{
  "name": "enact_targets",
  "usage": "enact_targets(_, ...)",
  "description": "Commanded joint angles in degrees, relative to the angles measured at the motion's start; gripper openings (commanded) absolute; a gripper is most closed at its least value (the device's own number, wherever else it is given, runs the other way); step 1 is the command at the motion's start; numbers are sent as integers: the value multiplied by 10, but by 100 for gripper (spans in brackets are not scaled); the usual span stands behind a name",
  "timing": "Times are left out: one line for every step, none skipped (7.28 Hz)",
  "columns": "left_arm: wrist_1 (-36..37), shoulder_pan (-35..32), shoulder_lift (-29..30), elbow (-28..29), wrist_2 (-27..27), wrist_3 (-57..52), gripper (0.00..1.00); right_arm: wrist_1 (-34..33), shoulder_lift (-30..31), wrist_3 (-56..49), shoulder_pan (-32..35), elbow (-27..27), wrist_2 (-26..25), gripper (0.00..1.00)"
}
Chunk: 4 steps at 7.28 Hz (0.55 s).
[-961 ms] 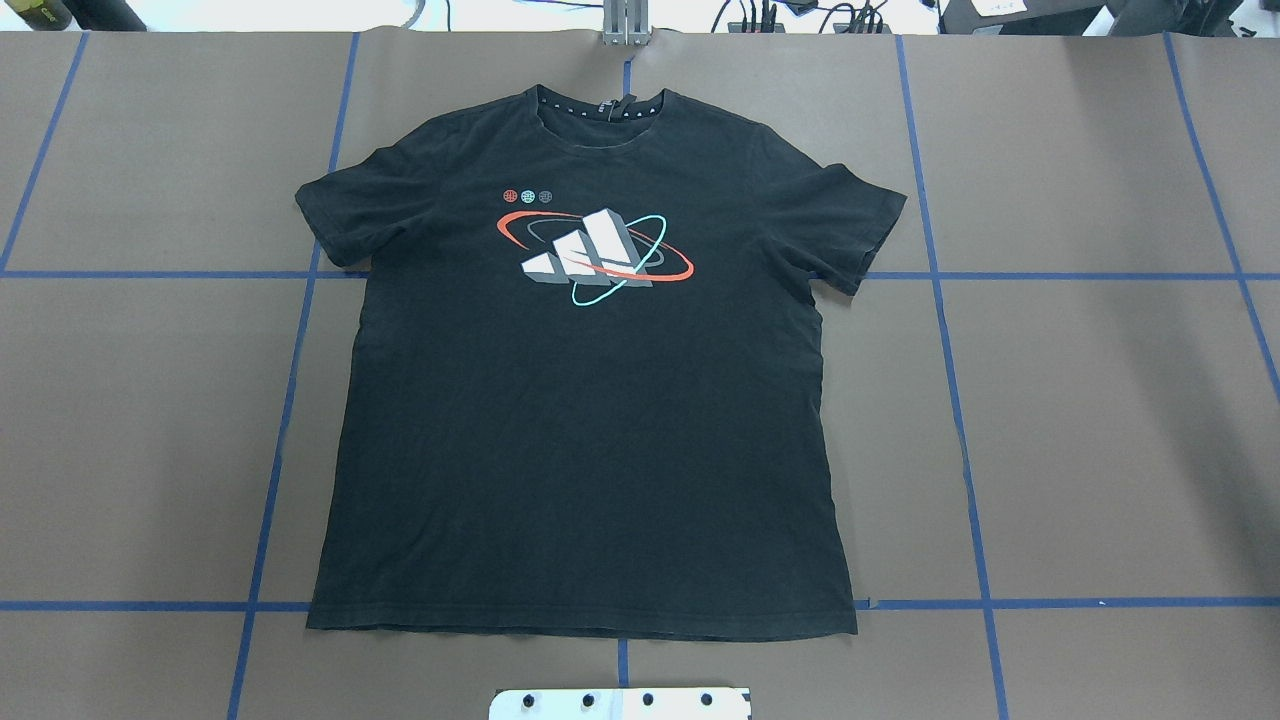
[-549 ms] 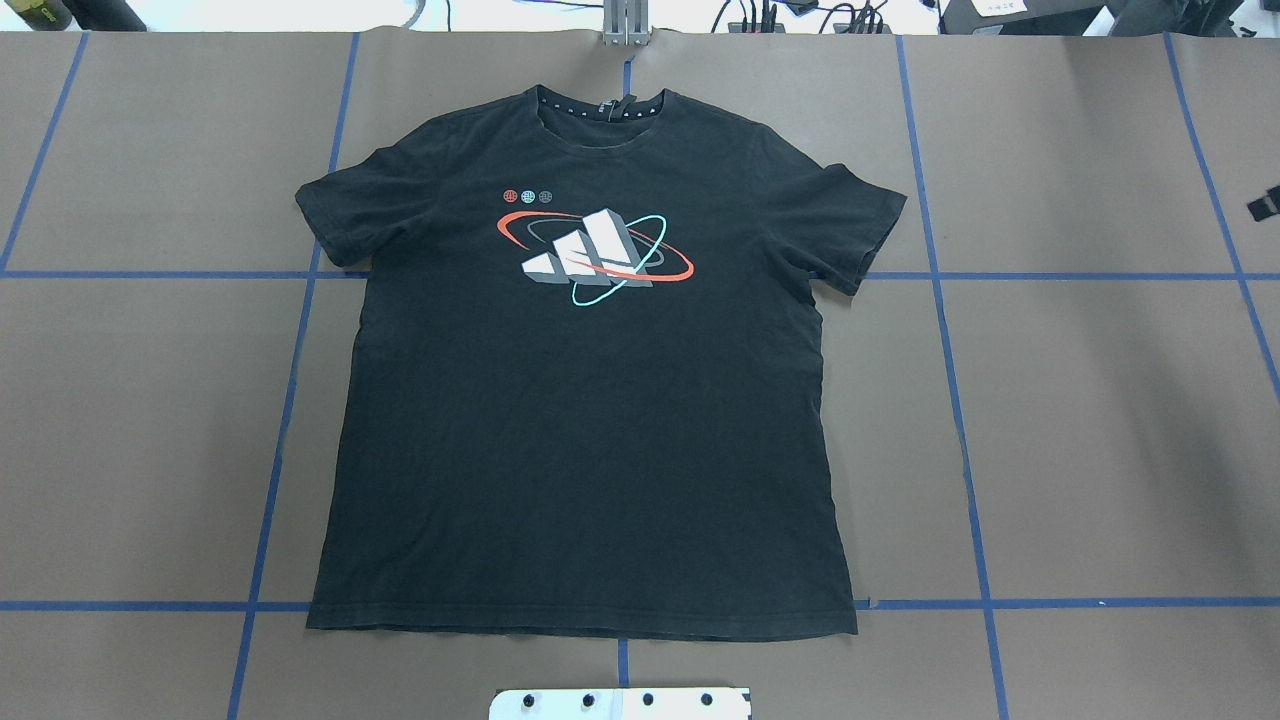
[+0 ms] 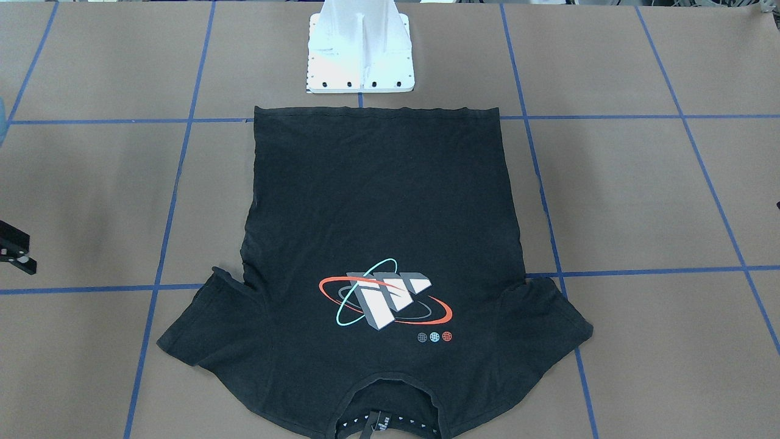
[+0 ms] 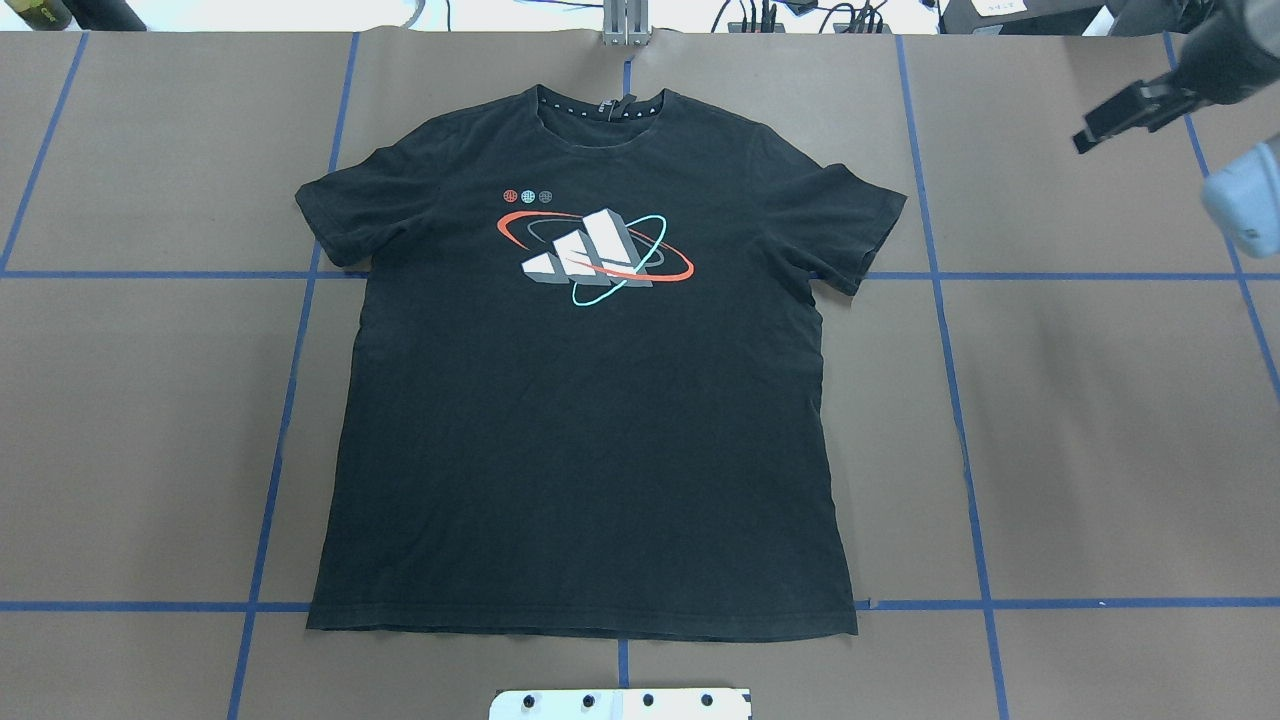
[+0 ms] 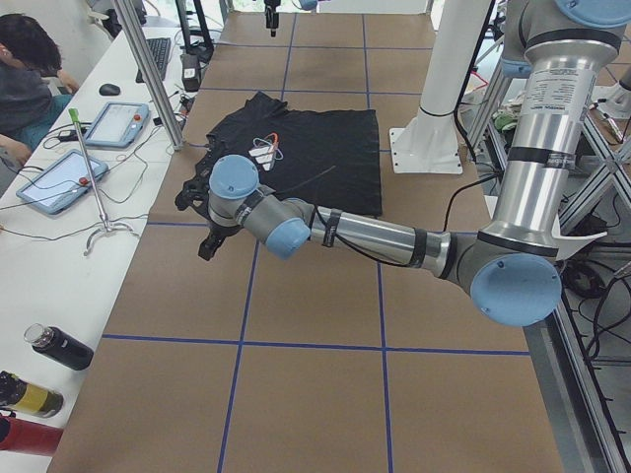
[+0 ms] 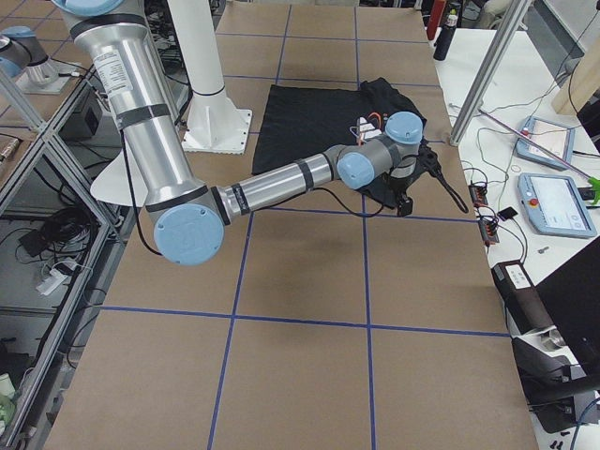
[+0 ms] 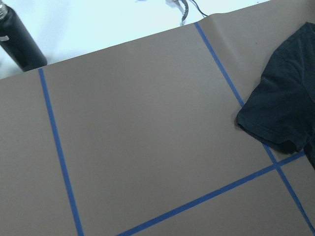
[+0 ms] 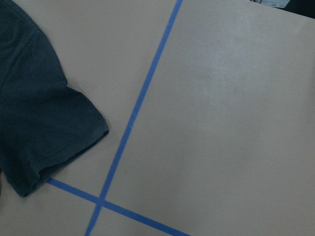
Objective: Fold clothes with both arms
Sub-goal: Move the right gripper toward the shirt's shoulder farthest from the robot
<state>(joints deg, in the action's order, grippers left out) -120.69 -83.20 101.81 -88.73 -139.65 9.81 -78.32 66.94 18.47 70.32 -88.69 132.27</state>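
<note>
Fingers on the right gripper [image 4: 1085, 135] show only as a dark shape at the upper right of the overhead frame. I cannot tell how far apart they stand, though they look empty to me. On the left gripper [image 5: 207, 248], seen properly only in the left side view, left of centre, I cannot tell the opening either.

The brown table [image 4: 1100, 420] fills every view, crossed by blue tape lines [image 4: 950, 330]. The right arm [image 6: 281, 183] reaches out low across it in the right side view, and the left arm [image 5: 375, 236] does the same in the left side view.

The shirt [image 4: 590, 450] lies flat and face up in the middle of the overhead frame. Its collar is toward the top, its hem near the bottom, and both sleeves are spread. Neither gripper touches it. The right wrist view shows one sleeve at its left edge, and the left wrist view shows the other sleeve at its right edge.

The white base [image 4: 620, 703] sits just below the hem. The logo [image 4: 595, 255] is on the chest.
</note>
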Motion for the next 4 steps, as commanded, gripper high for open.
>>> enact_targets(-22,30,51,64,3,6,100,11,-100,77,-45,88,-5,100)
enact_targets(-22,33,54,65,3,6,100,92,-125,146,-63,154,-12,100)
enact_targets(-23,39,55,65,3,13,100,199,-141,194,-77,230,-33,100)
enact_targets(-33,46,55,63,3,32,100,236,-141,232,-103,254,-76,100)
